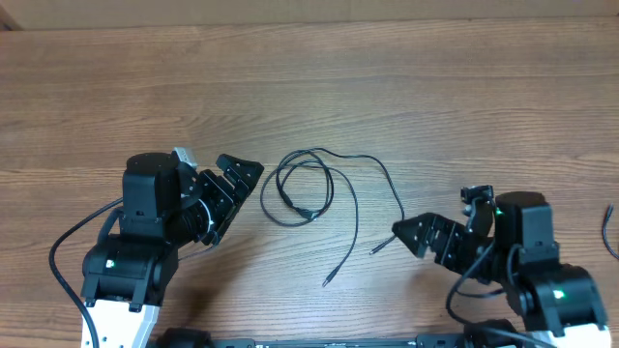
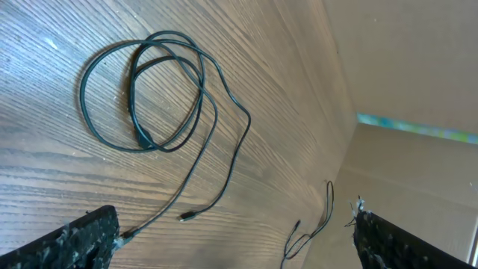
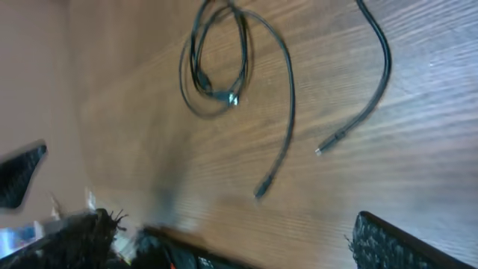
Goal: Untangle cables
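Thin black cables [image 1: 308, 188] lie in a tangled loop on the wooden table between my arms, with two loose ends trailing toward the front, one plug [image 1: 329, 280] and another [image 1: 378, 247]. The loop shows in the left wrist view [image 2: 146, 93] and the right wrist view [image 3: 216, 63]. Another thin black cable [image 1: 609, 232] lies at the far right edge, also in the left wrist view [image 2: 314, 228]. My left gripper [image 1: 232, 184] is open and empty just left of the loop. My right gripper [image 1: 421, 235] is open and empty to the right of the loose plugs.
The wooden table [image 1: 387, 87] stretches wide behind the cables. Thicker black cords [image 1: 73, 237] run along the arms' bases at the front. A cardboard-coloured wall [image 2: 403, 60] shows beyond the table in the left wrist view.
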Available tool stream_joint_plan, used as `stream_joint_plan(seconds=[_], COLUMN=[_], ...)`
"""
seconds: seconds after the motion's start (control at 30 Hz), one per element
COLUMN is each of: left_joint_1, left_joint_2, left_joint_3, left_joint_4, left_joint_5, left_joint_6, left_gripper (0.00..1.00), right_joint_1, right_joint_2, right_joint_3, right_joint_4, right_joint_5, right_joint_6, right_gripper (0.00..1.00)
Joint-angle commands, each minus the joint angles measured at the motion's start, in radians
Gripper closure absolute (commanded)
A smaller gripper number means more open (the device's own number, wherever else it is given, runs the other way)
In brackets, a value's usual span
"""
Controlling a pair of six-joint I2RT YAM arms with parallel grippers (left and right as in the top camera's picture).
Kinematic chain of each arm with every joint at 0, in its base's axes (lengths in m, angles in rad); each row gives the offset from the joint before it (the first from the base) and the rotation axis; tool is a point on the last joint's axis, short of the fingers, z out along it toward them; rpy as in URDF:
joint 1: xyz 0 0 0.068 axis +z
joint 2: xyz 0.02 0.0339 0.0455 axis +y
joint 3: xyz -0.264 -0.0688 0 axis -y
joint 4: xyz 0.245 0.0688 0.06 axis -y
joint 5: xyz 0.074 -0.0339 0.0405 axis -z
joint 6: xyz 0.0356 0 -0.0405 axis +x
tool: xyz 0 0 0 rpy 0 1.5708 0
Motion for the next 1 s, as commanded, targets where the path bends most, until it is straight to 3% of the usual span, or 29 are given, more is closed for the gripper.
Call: stream_joint_plan(seconds=[0.0, 0.27, 0.4, 0.6, 0.83, 0.97], left_joint_1=[0.005, 0.005, 0.005, 0.005, 0.005, 0.005], left_joint_2=[-0.005, -0.005, -0.005, -0.005, -0.005, -0.005], left_joint_3=[0.010, 0.010, 0.010, 0.010, 0.010, 0.010], left_joint_4=[0.003, 0.003, 0.003, 0.003, 0.003, 0.003], left_joint_5=[-0.011, -0.011, -0.011, -0.011, -0.011, -0.011], left_joint_6=[0.019, 0.019, 0.019, 0.019, 0.019, 0.019], left_gripper=[0.00, 0.00, 0.01, 0.00, 0.00, 0.00], right_joint_1=[0.006, 0.019, 0.084, 0.251, 0.358, 0.375], right_joint_2=[0.014, 0.173, 0.322, 0.591, 0.781, 0.811], right_joint_3=[-0.068, -0.129, -0.129, -0.129, -0.129, -0.129], right_joint_4=[0.095, 0.408, 0.604, 0.948, 1.015, 1.040], right_joint_5=[-0.017, -0.174, -0.174, -0.151, -0.089, -0.004], right_joint_6=[0.158, 0.165, 0.293, 0.483, 0.689, 0.715], right_gripper=[0.00, 0.08, 0.10, 0.31, 0.33, 0.33])
